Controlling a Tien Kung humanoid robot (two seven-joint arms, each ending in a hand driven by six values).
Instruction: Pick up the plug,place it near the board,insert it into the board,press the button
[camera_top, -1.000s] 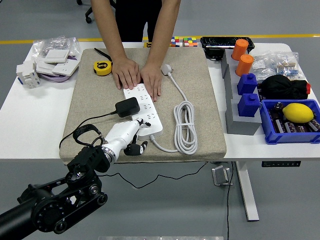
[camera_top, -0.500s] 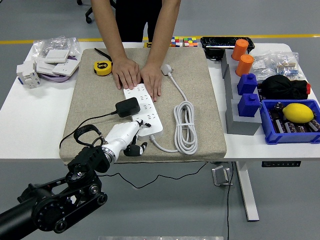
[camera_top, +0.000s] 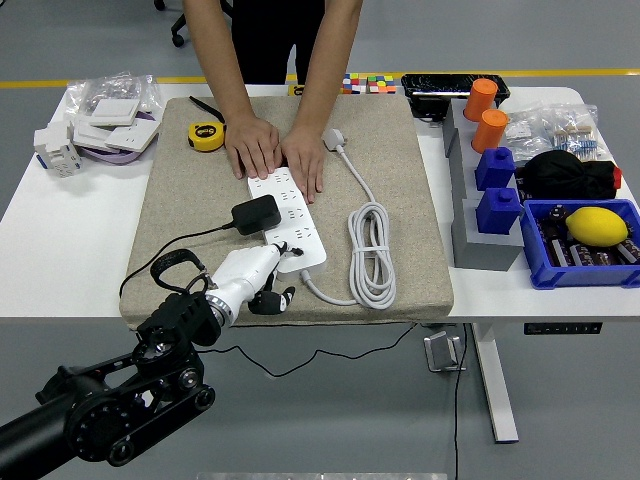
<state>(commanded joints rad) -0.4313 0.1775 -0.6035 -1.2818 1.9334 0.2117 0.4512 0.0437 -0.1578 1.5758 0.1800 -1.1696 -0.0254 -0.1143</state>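
Observation:
A white power board (camera_top: 292, 213) lies on the beige mat (camera_top: 190, 200). The black plug (camera_top: 256, 213) sits against the board's left edge, and its black cable (camera_top: 160, 262) loops off to the near left. A person at the far side presses both hands (camera_top: 275, 150) flat on the board's far end. My left hand (camera_top: 262, 282), white with black fingers, is at the board's near end. One finger points at that near corner and the others are curled underneath, holding nothing. I cannot tell whether the finger touches the board.
The board's white cord (camera_top: 370, 250) lies coiled on the mat's right. A yellow tape measure (camera_top: 207, 134) is at the far left of the mat. Bagged switches (camera_top: 100, 115) lie at the far left. A grey stand with blue blocks (camera_top: 495, 190) and a blue bin (camera_top: 540, 272) stand right.
My left hand has dipped slightly lower, still at the board's near end. The person's hands and the plug have not moved.

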